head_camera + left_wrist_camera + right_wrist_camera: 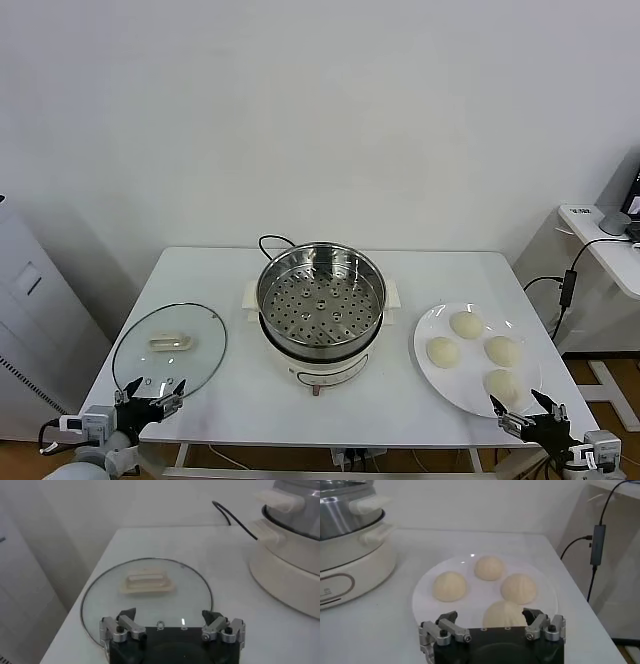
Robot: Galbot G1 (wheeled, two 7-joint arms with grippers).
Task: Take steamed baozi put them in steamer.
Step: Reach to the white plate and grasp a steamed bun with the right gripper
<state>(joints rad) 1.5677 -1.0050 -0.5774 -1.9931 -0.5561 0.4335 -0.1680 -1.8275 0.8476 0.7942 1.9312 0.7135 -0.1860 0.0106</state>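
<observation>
At counter right edge, four buns [466,324] on plate [428,370]: soft, light; grip sides gently. Right tool [529,413] fingers apart, empty.

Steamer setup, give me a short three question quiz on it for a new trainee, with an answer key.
1. How many steamed baozi lie on the white plate?
2. True or false: the glass lid covers the steamer.
3. Which claw hovers nearest the baozi: A) left claw B) right claw?

Key
1. Four.
2. False; the lid lies flat on the table, on the steamer's left, and the steamer is open and empty.
3. B; it is open at the plate's near edge, while the open left claw is by the lid.
</observation>
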